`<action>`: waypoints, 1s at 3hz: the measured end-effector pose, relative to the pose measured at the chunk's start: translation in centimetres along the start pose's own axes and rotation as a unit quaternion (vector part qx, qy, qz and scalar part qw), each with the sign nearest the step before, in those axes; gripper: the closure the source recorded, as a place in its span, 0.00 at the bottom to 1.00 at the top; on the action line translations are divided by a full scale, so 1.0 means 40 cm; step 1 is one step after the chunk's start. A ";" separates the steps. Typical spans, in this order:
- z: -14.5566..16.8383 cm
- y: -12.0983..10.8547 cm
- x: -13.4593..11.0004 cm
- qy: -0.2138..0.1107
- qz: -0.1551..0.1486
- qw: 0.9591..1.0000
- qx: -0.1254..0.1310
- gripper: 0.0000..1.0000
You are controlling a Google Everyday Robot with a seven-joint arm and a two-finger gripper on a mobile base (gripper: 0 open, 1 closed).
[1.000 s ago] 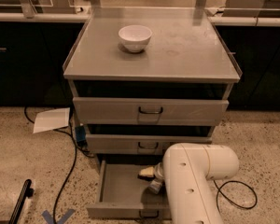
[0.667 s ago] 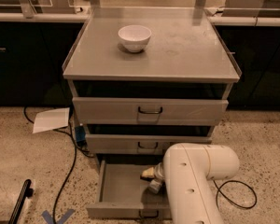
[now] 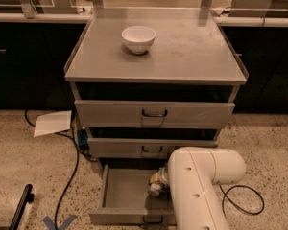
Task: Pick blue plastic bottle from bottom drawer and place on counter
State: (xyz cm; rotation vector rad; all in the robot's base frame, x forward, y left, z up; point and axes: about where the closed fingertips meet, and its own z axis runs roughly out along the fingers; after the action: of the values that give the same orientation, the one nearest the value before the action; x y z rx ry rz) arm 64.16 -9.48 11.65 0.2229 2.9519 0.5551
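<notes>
The bottle [image 3: 154, 189] lay in the bottom drawer [image 3: 121, 195], at the right side of the tray. Only a small pale part of it showed, with a whitish end pointing toward the drawer's front, right against the left edge of the arm [image 3: 198, 186]. The gripper [image 3: 161, 176] was down inside the drawer at the bottle, partly hidden behind the arm. Whether it was open or closed on the bottle could not be told.

The arm was a thick white tube that rose from the lower edge of the view. It bent at a rounded elbow above the drawer's right half and turned left and down into the tray. The bottom drawer stood pulled well out, and the left part of its grey floor was bare.

Above it, the middle drawer [image 3: 129, 147] and the top drawer [image 3: 110, 113] sat pushed in. The counter [image 3: 192, 51] on top of the cabinet held a white bowl [image 3: 138, 38] toward its back left.

On the speckled floor to the left lay a sheet of paper [image 3: 53, 122]. A black cable [image 3: 71, 174] ran past it, and a blue tape cross [image 3: 60, 221] lay near the view's lower edge.
</notes>
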 end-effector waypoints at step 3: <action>-0.079 -0.010 0.045 0.015 -0.042 0.999 -0.020 1.00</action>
State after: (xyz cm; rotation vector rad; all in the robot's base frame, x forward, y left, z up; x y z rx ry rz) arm 61.85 -10.66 14.23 0.0861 2.9595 0.6095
